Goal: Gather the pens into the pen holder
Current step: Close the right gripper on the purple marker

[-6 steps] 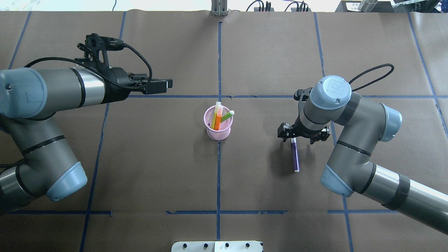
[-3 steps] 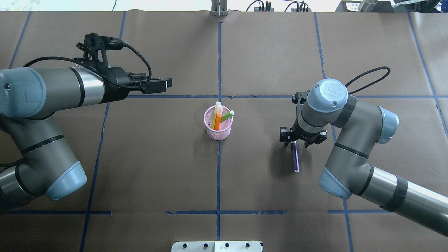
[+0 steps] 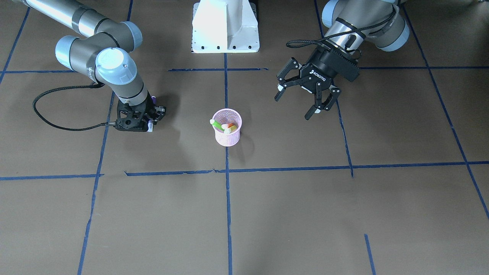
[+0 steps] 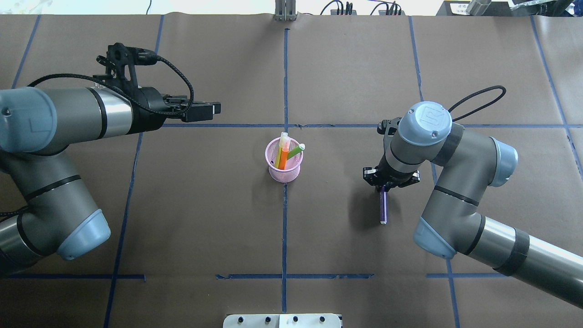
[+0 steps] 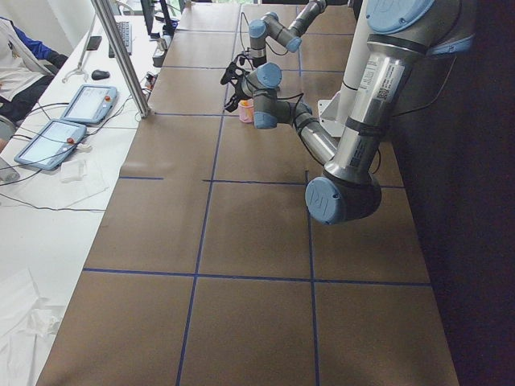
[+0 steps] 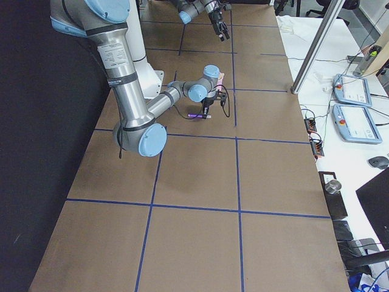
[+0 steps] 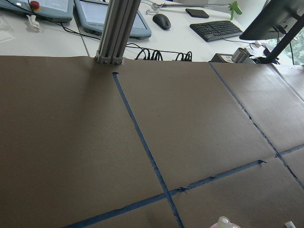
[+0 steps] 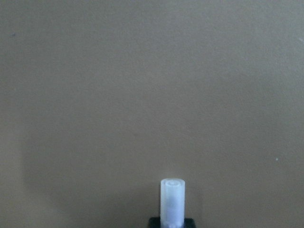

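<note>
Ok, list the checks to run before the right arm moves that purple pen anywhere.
1. Right claw shut on the purple pen: not yet, still closing near one end.
2. Pen lifted off the table: cannot tell.
3. Pink mesh pen holder upright: ok.
4. Room in the holder: probably ok; only the orange, green and yellow pens stand inside.
5. Left claw open, empty and off to the holder's side: ok.
6. Path from pen to holder: ok, nothing lies between them.
</note>
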Motion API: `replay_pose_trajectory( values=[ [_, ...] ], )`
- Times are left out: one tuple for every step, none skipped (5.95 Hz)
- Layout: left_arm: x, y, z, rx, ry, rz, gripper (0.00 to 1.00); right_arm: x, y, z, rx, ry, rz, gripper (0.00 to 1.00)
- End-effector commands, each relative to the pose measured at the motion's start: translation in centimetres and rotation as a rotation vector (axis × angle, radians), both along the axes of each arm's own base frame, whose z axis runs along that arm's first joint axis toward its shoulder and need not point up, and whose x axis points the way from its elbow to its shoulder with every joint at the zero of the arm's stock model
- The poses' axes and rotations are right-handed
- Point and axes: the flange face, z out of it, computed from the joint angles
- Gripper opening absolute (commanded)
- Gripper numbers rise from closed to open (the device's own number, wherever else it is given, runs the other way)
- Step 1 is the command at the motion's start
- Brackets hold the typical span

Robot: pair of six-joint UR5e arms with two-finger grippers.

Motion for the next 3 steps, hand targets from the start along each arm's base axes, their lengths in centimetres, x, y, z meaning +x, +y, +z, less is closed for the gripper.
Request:
replay_pose_trajectory(
  values=[
    [0.0,0.0,0.1,-0.001,-0.002,0.0,1.0,0.5,-0.1,-1.3,0.014,-0.024,0.002,0.0],
    [0.0,0.0,0.1,-0.001,-0.002,0.0,1.0,2.3,0.0,-4.4,0.053,-0.078,0.02,0.0],
    [0.1,0.0,0.4,-0.009,-0.009,0.009,1.0,5.5,0.0,-8.4,0.112,-0.146,0.063,0.0]
  ],
)
